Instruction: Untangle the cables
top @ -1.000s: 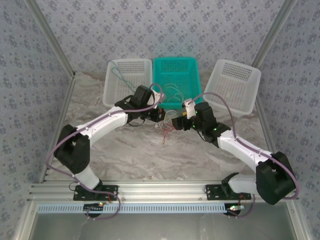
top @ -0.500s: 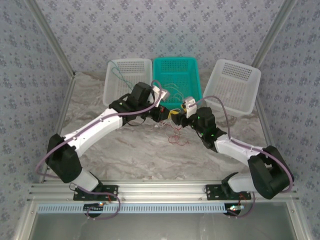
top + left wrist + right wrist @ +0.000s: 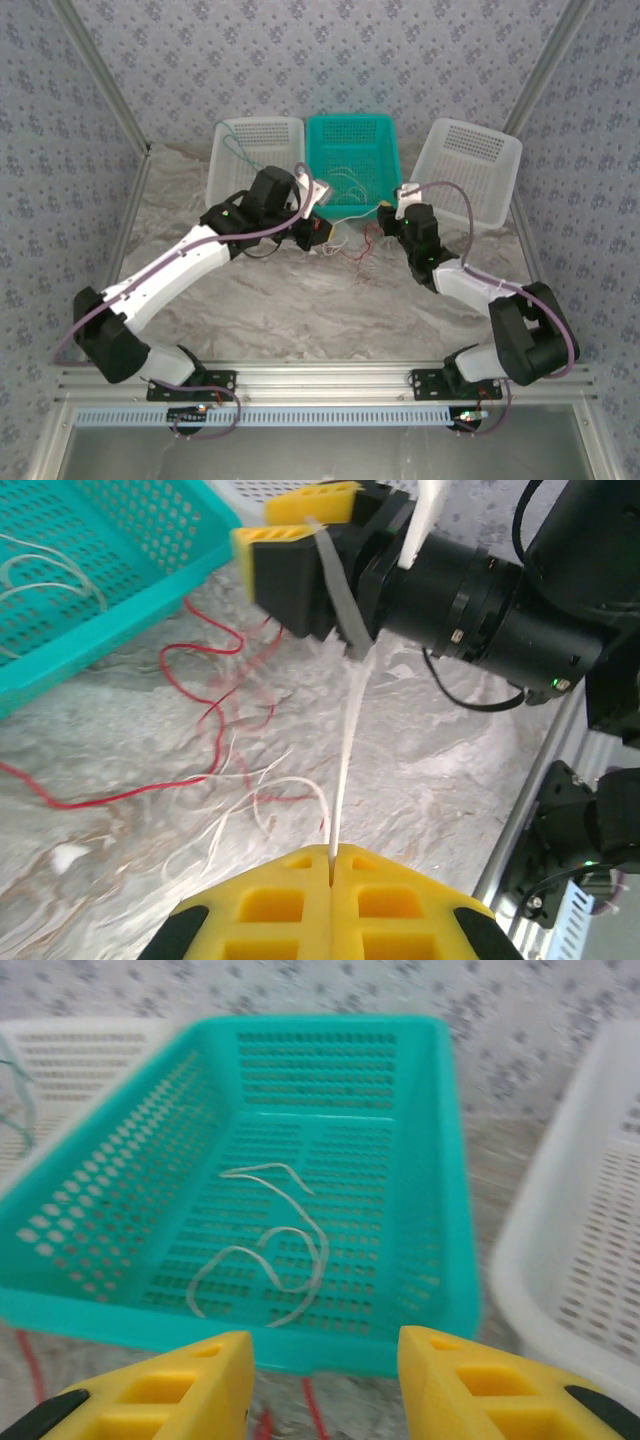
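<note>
Left gripper (image 3: pixel 330 868) clamps cream cable (image 3: pixel 346 745); right gripper (image 3: pixel 322 1352) open. Draw slowly toward 9 o'clock, clear of red cable (image 3: pixel 214 696).

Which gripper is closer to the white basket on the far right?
Right. The right gripper is just left of the white basket, at the teal basket's near corner; the left gripper is farther left.

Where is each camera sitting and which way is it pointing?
Top external: above and behind the bases, looking down at the table; left arm and right arm show.
Left wrist: looks past the left gripper, shut on a whitish cable, at the right gripper.
Right wrist: looks between its open fingers into the teal basket.
Shared: the red cable lies in the top and left wrist views.
</note>
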